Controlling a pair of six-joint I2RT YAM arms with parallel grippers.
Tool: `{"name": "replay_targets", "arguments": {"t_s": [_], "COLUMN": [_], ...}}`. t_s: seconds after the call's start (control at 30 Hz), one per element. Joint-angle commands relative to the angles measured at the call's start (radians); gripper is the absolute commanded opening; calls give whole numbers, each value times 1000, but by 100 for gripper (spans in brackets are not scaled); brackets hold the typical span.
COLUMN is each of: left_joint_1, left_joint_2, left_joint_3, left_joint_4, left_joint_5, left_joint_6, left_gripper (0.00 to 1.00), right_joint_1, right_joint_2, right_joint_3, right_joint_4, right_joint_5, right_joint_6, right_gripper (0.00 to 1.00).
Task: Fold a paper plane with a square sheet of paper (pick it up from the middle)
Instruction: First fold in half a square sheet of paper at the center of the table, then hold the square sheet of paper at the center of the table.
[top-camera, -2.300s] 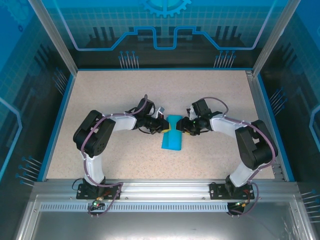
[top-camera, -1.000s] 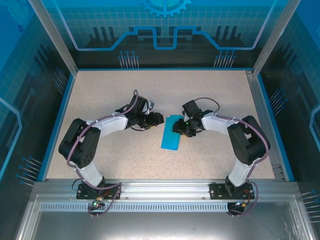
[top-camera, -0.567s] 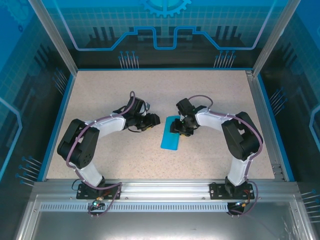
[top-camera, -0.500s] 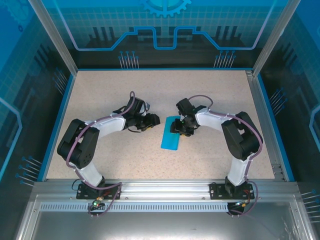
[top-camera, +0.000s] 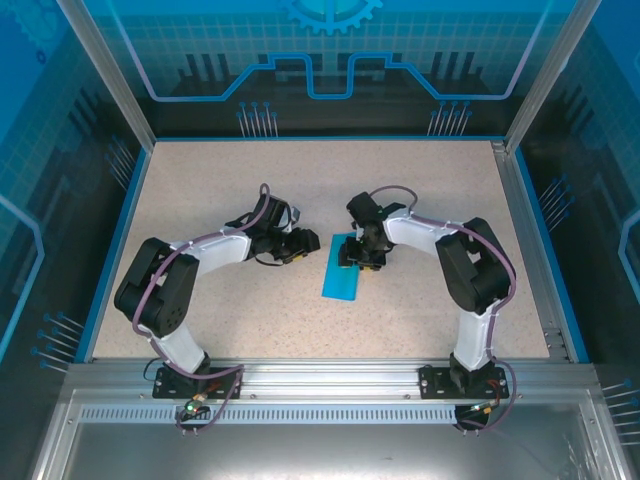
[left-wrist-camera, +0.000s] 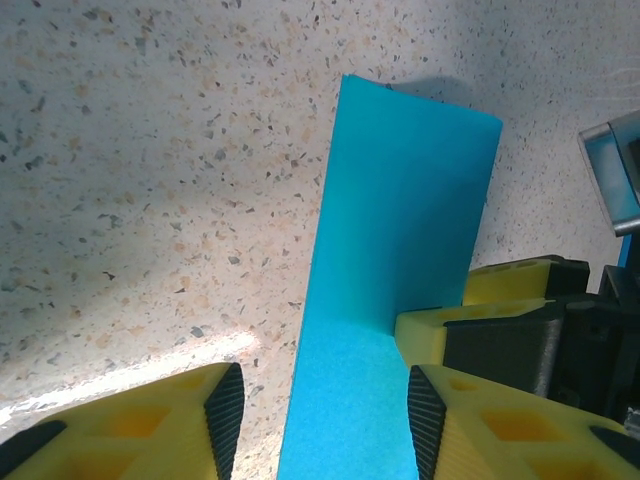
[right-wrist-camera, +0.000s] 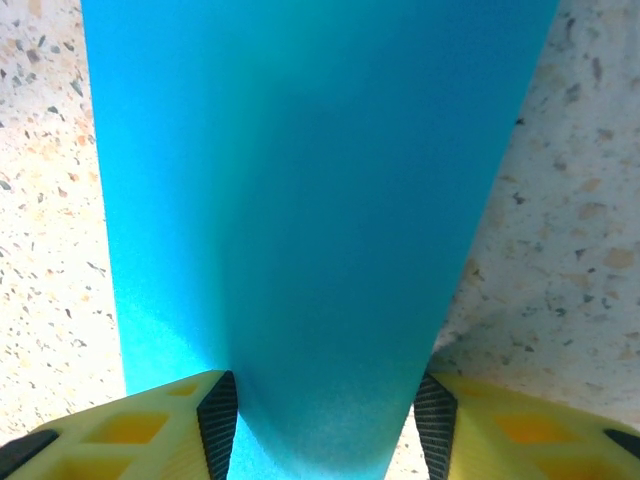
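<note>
At mid-table lies your thin teal-blue square sheet of paper. It reads as a long narrow rectangle rather than a square, with its long side running near to far, so I judge the first half-fold is made and you are in the creasing and folding stage. No pointed dart shape shows yet.

Your black right gripper with yellow fingers sits over the far end of the sheet. In its wrist view the paper spans the whole gap at that gripper, from one dark pad to the other. You cannot tell from this whether the pads pinch the edges or merely straddle them.

Your matching left gripper waits just left of the far end, apart from the paper. Its wrist view shows the fingers at that gripper standing moderately apart, with bare table beside the sheet and nothing clamped.

The next move probably calls for pinning one end flat while the other gripper lifts a far corner toward the centre line. The paper is light and likely to slide.

Count: one sheet, two grippers, one speckled beige table top.
</note>
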Motion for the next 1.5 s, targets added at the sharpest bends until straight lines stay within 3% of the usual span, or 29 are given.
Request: {"name": "replay_targets", "arguments": {"t_s": [0.0, 0.3, 0.73, 1.03, 1.33, 1.47], "left_joint_1": [7, 7, -36, -36, -36, -44], "left_joint_2": [13, 22, 116, 108, 111, 127], "left_joint_3": [1, 7, 58, 56, 52, 63], "left_joint_4": [6, 23, 60, 35, 57, 75], "left_joint_5": [34, 102, 176, 109, 145, 173], "left_joint_6": [29, 36, -14, -26, -24, -31], "left_gripper": [51, 45, 20, 17, 16, 8], "right_joint_1": [13, 8, 13, 14, 15, 16], "right_joint_2": [33, 67, 86, 96, 111, 117], "right_joint_3": [26, 28, 19, 22, 18, 18], "right_joint_4": [-25, -31, -38, -28, -28, -27], "right_joint_5": [30, 32, 52, 42, 49, 50], "right_joint_6": [-31, -4, 21, 28, 27, 31], "right_gripper": [54, 53, 53, 54, 54, 54]}}
